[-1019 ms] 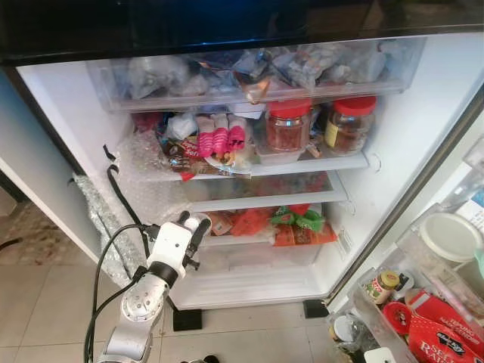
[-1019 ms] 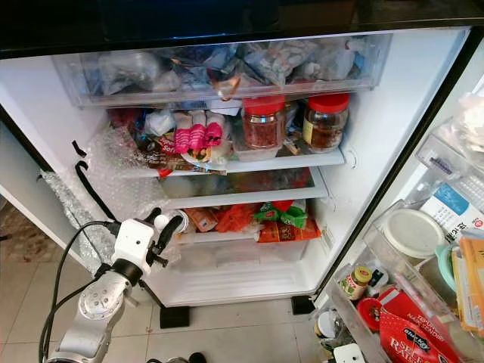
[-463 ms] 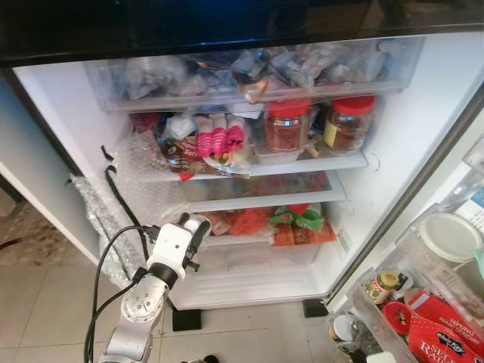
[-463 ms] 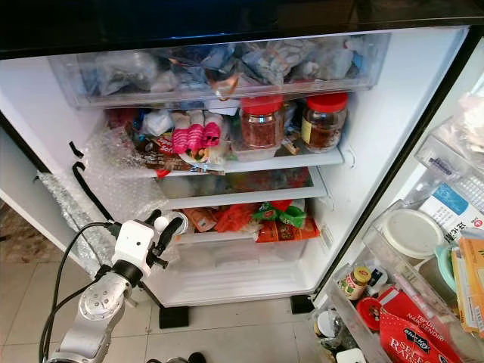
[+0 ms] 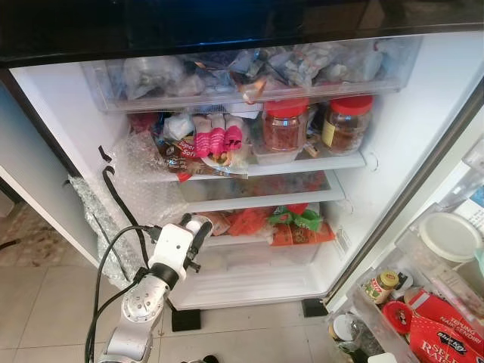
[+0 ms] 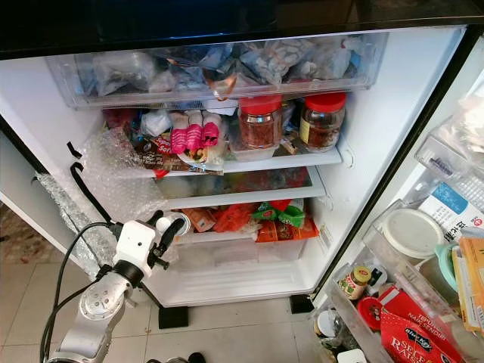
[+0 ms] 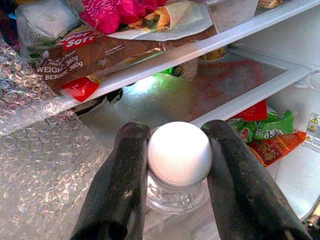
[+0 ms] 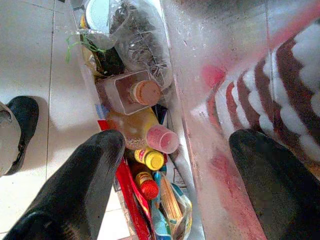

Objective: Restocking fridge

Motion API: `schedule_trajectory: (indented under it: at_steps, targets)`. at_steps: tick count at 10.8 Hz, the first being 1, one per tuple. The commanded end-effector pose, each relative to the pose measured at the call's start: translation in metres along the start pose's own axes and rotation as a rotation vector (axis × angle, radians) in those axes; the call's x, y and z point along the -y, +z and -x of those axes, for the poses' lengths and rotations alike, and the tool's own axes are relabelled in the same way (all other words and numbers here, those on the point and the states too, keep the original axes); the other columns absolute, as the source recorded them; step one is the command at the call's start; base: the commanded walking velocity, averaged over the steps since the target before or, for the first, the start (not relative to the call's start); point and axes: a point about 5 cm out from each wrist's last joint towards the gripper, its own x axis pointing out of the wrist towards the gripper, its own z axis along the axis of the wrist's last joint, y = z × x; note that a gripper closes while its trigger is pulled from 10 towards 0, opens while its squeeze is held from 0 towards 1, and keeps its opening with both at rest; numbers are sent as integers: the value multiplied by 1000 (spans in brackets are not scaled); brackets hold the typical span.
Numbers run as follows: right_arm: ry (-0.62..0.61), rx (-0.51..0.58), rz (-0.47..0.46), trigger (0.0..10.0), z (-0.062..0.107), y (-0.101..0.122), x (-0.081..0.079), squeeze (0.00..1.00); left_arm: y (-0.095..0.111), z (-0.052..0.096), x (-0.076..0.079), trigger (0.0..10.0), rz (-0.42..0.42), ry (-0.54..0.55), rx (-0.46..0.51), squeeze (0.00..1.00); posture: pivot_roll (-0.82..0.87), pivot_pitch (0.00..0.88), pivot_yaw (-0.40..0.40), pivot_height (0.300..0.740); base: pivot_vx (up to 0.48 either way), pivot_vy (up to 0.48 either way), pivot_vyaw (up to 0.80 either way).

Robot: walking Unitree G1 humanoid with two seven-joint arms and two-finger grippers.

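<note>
White fridge [image 5: 423, 128]: door's wide open, our shelves are pretty crammed.
Bubble wrap [image 5: 144, 181]: hugs the left wall.
Left gripper [image 7: 172, 170]: clamped on the white-capped jar [image 7: 179, 155], at the lower shelf's front edge.
Right gripper [image 8: 175, 170]: fingers spread, over door-bin bottles [image 8: 145, 135].

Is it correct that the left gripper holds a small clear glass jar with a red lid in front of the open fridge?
Not quite. The lid is white, not red, as the left wrist view shows. The left gripper does hold the small clear glass jar by its white lid in front of the open fridge.
</note>
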Motion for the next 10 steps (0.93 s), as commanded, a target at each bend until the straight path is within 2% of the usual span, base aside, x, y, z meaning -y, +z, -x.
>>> schedule_trajectory:
  at_steps: [1,6,10]
  targets:
    - [8,-24,-5,10000,0,-5,0,0,2,-3,2,10000,-3,-16,8,0,-124,86,38,740,0,0,0]
    - [84,9,-63,10000,2,3,-11,0,6,-4,2,10000,-16,-25,27,0,-123,87,39,740,0,0,0]
    - [82,14,-64,10000,2,5,-11,0,6,-4,2,10000,-16,-23,26,0,-123,87,38,740,0,0,0]
